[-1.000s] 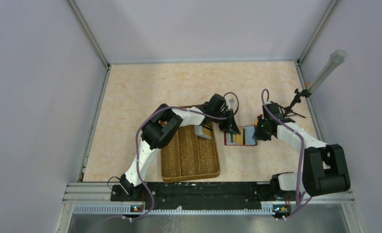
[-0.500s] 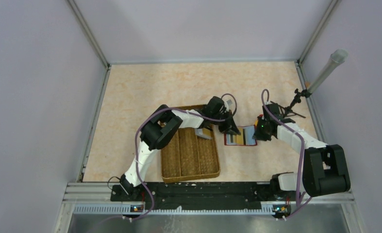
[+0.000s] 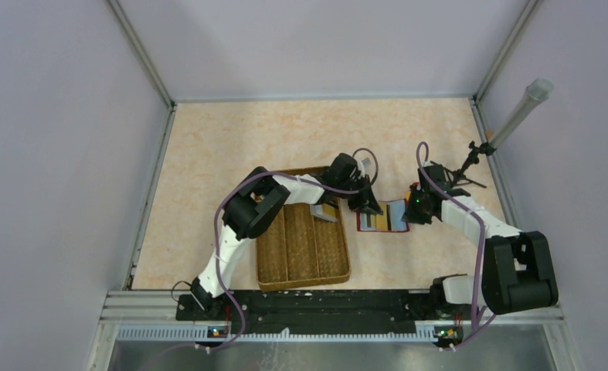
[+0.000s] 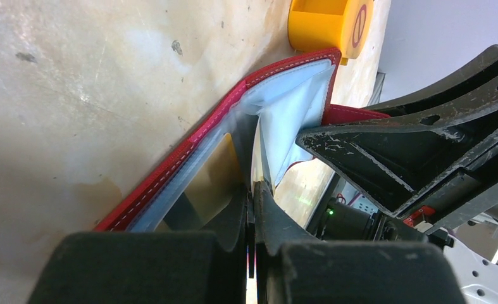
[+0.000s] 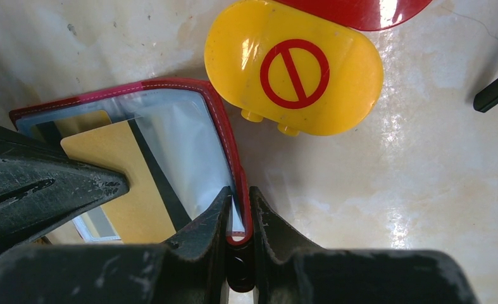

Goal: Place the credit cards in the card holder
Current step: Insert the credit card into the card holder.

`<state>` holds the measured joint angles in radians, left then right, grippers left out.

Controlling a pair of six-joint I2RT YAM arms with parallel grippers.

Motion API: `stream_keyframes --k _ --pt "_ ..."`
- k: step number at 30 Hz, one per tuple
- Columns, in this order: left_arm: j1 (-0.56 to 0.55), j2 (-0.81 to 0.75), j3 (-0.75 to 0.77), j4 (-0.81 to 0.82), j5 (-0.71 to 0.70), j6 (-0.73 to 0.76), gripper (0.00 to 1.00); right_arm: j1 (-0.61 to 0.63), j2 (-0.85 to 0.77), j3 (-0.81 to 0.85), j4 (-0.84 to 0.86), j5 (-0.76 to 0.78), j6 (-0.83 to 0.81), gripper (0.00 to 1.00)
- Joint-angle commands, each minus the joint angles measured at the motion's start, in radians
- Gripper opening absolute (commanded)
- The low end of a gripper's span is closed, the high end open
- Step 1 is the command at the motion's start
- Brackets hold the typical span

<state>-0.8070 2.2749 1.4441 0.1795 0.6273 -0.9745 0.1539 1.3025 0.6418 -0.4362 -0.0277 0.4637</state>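
Observation:
The dark red card holder [image 3: 385, 219] lies open on the table, its pale blue slots showing in the right wrist view [image 5: 183, 142] and the left wrist view [image 4: 284, 114]. My left gripper [image 4: 254, 190] is shut on a gold credit card [image 5: 123, 174] with a black stripe, held edge-on with its far end inside a pale blue slot. My right gripper [image 5: 238, 193] is shut on the holder's red edge and pins it down. In the top view the left gripper [image 3: 365, 203] is at the holder's left side and the right gripper [image 3: 411, 210] at its right side. More cards [image 3: 324, 209] lie in the tray.
A brown woven divided tray [image 3: 302, 247] sits left of the holder, under my left arm. A round yellow object with a red no-entry sign [image 5: 293, 76] lies just beyond the holder. A black stand with a grey tube [image 3: 517, 116] stands at the far right.
My left gripper has barely moved at the holder's left side. The right gripper and the holder have not moved.

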Motion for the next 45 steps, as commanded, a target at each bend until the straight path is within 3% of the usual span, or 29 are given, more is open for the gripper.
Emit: stream_keyframes --k 1,45 --pt "0.021 -0.039 0.009 -0.049 -0.101 0.099 0.0 -0.001 -0.023 -0.003 -0.01 -0.038 0.001 0.0" --pt "0.022 0.056 0.213 -0.231 0.011 0.395 0.0 -0.002 -0.006 -0.012 -0.007 -0.057 -0.009 0.0"
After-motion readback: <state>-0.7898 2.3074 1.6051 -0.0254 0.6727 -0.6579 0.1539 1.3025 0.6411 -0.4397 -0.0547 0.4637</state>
